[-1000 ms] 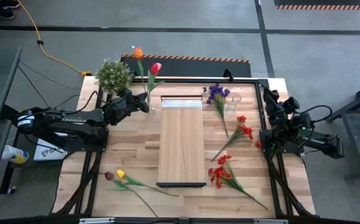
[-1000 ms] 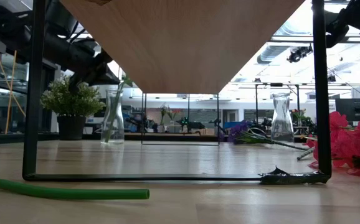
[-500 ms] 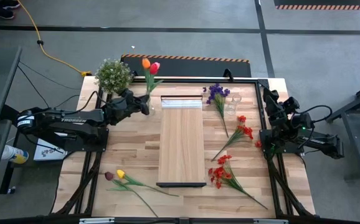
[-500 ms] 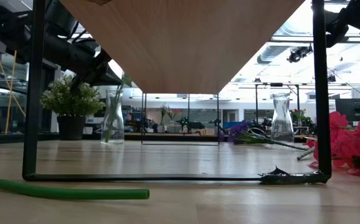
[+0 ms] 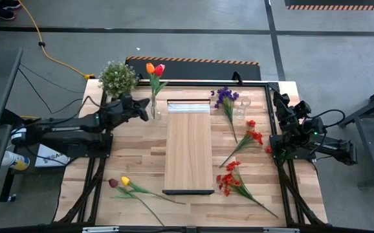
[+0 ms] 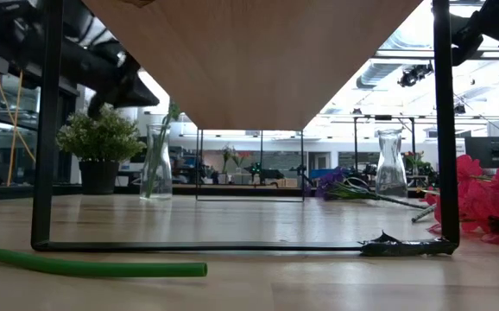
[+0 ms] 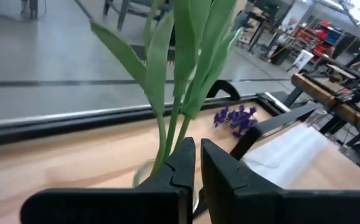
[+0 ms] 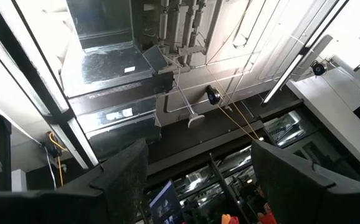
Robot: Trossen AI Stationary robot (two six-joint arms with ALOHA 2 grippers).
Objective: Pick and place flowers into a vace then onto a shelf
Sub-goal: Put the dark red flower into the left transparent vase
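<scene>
A clear glass vase point(image 5: 154, 109) stands on the tabletop at the shelf's far left corner, holding an orange tulip point(image 5: 149, 67) and a red tulip point(image 5: 160, 68). Their stems point(image 7: 170, 124) drop into the vase mouth. My left gripper point(image 5: 144, 110) sits just left of the vase. Its fingers point(image 7: 197, 146) stand a narrow gap apart with nothing between them, and the stems are beyond the tips. The shelf point(image 5: 188, 149) runs down the table's middle. My right gripper point(image 8: 198, 180) is open, raised at the right edge and pointing at the ceiling.
A potted green plant point(image 5: 117, 77) stands behind the left gripper. A second, empty vase point(image 5: 241, 109) stands right of the shelf. A purple sprig point(image 5: 225, 97) and two red sprays point(image 5: 252, 136) point(image 5: 229, 180) lie right of the shelf. Yellow and dark purple tulips point(image 5: 119, 182) lie near left.
The orange tulip swung from leaning far-left to upright beside the red tulip in the vase. My left gripper then drew back slightly and rose a little. Both tulips stayed in the vase.
</scene>
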